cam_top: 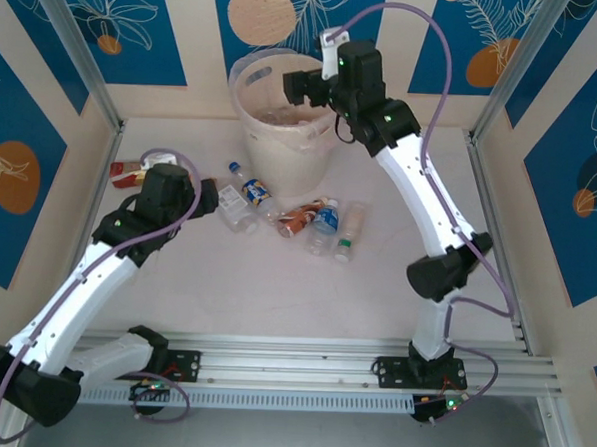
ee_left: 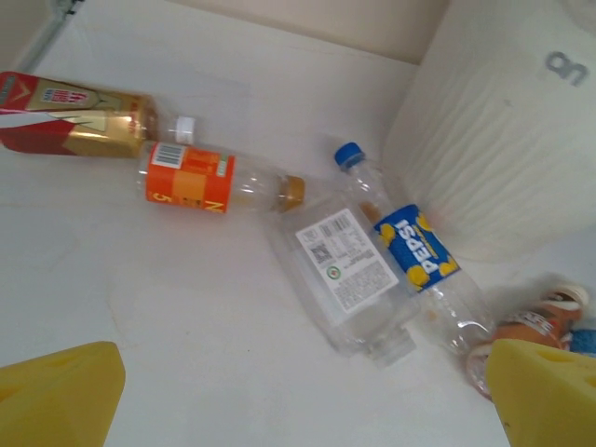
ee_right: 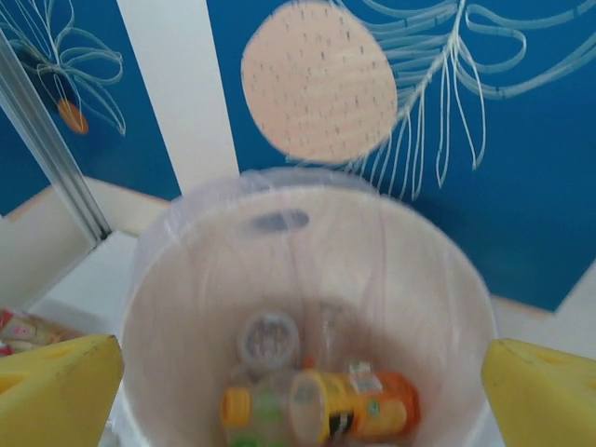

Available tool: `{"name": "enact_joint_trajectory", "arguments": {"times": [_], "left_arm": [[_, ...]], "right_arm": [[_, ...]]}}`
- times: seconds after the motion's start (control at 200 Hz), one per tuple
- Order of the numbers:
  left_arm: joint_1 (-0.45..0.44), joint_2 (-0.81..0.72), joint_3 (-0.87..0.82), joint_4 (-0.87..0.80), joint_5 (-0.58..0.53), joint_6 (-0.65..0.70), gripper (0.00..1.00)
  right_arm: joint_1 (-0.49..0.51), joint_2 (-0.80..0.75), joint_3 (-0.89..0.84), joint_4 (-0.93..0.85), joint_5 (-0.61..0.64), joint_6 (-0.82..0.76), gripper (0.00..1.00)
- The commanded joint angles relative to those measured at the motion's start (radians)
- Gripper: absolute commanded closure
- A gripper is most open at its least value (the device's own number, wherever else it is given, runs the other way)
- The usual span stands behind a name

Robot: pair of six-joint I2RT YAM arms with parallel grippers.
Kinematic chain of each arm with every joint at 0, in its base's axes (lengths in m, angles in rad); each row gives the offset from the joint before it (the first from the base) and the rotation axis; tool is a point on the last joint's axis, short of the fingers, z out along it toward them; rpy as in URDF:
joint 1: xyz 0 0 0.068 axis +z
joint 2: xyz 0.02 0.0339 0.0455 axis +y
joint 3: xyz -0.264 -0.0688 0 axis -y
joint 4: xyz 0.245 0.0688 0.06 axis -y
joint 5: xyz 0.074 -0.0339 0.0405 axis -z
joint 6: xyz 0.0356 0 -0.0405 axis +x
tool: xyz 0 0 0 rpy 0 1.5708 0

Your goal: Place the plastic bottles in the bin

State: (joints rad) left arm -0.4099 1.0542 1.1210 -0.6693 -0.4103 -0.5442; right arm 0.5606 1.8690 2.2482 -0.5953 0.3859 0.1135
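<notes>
At the far left of the white counter (cam_top: 274, 302), a red-labelled bottle (ee_left: 65, 116) lies on its side, an orange-labelled bottle (ee_left: 191, 179) just beside it. The left pincer (ee_left: 303, 400) hovers over the counter near them, yellow fingers spread wide and holding nothing. Further right, a clear bottle with a white label (ee_left: 349, 265) lies against a blue-capped Pepsi bottle (ee_left: 414, 247), close to the foot of the bin (cam_top: 282, 148). A crumpled brown bottle (cam_top: 299, 221), a blue-labelled bottle (cam_top: 323, 225) and a green-capped bottle (cam_top: 348, 236) lie clustered in front of the bin. The right pincer (ee_right: 300, 391) hangs over the bin's mouth, fingers apart and empty, above an orange bottle (ee_right: 368, 410) lying inside among others.
</notes>
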Motion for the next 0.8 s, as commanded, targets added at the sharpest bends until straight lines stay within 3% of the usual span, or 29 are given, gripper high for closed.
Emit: {"name": "enact_joint_trajectory", "arguments": {"times": [0.0,0.3,0.5,0.795], "left_arm": [[0.06,0.071,0.08,-0.054,-0.037,-0.007,0.0],[0.264,0.313,0.238,-0.084,0.085,-0.129,0.0],[0.407,0.479,0.318,-0.095,0.172,-0.232,0.01],[0.528,0.678,0.43,-0.082,0.217,-0.323,0.01]], "right_arm": [[0.007,-0.169,-0.176,0.019,0.059,0.071,0.01],[0.009,-0.526,-0.658,0.011,0.092,0.22,0.01],[0.008,-0.65,-0.828,-0.049,0.137,0.309,0.01],[0.014,-0.749,-0.977,-0.077,0.103,0.378,0.01]]}}
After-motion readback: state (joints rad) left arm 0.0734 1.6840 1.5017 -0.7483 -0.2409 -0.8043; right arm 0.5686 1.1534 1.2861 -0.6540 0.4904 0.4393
